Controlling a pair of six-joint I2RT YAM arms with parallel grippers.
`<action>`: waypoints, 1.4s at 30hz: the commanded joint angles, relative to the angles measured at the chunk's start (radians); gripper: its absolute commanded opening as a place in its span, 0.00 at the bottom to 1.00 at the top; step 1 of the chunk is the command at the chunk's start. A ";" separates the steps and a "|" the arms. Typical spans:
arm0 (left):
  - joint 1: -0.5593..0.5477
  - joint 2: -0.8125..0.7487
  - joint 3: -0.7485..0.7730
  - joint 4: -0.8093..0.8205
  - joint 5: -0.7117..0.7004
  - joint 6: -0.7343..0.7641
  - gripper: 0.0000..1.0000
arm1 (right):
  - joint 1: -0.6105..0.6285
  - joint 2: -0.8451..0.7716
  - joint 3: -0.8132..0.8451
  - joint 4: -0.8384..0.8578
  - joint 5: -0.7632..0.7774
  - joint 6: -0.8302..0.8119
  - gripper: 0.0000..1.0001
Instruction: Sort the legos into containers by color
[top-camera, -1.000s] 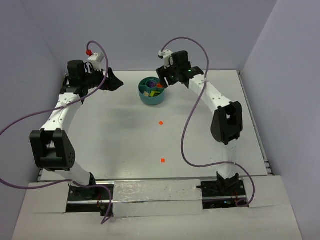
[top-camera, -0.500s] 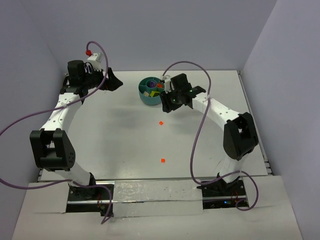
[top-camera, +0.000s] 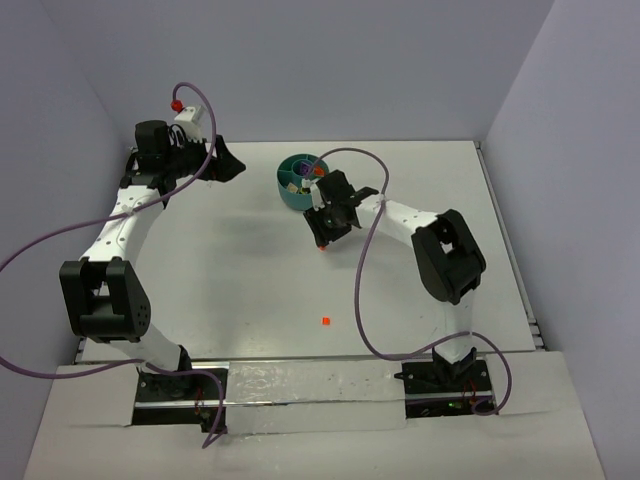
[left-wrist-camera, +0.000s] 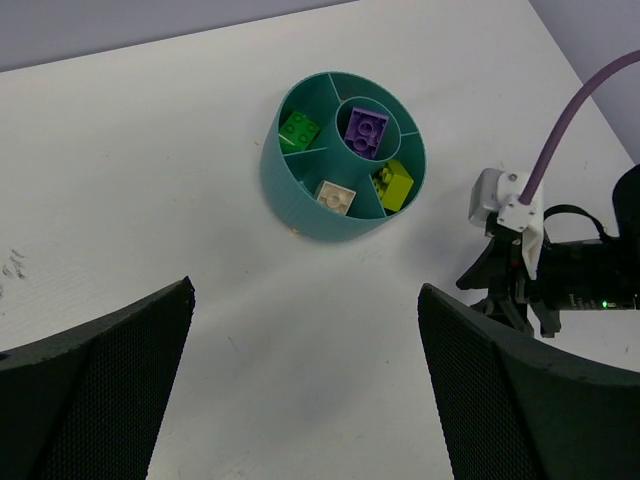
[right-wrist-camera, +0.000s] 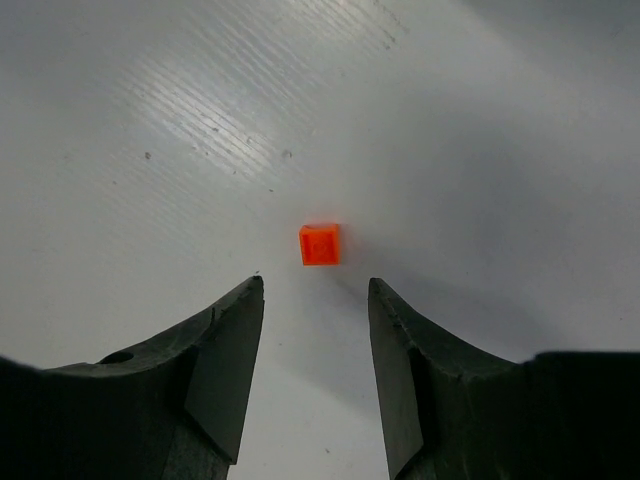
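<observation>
The round teal bowl (top-camera: 289, 194) stands at the back middle of the table. In the left wrist view its wall (left-wrist-camera: 300, 205) encloses a dark green brick (left-wrist-camera: 299, 130), a purple brick (left-wrist-camera: 366, 130) in the hub, a lime brick (left-wrist-camera: 393, 183) and a cream brick (left-wrist-camera: 334, 196). One orange-red brick (right-wrist-camera: 319, 244) lies on the table just ahead of my right gripper (right-wrist-camera: 315, 284), which is open, empty and low over it (top-camera: 322, 238). A second orange-red brick (top-camera: 326, 321) lies nearer the front. My left gripper (left-wrist-camera: 305, 290) is open and empty, raised left of the bowl (top-camera: 226, 160).
Purple cables loop off both arms, and the right arm's cable (top-camera: 366, 290) hangs over the table's middle. Grey walls close the back and sides. The right arm's wrist (left-wrist-camera: 540, 270) shows in the left wrist view, to the right of the bowl.
My right arm has swung away from over the bowl, forward and down to the table, ending over the nearer-back orange-red brick. The left arm has not moved.
</observation>
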 joint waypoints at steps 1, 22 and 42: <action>0.011 -0.032 0.043 -0.001 -0.005 0.004 0.99 | 0.013 0.033 0.051 0.022 0.032 0.005 0.55; 0.012 0.007 0.082 -0.037 -0.006 0.018 0.99 | 0.025 0.150 0.125 -0.015 0.061 -0.049 0.51; 0.014 0.034 0.075 -0.063 -0.018 0.042 0.99 | 0.024 0.008 0.120 -0.077 -0.045 -0.099 0.00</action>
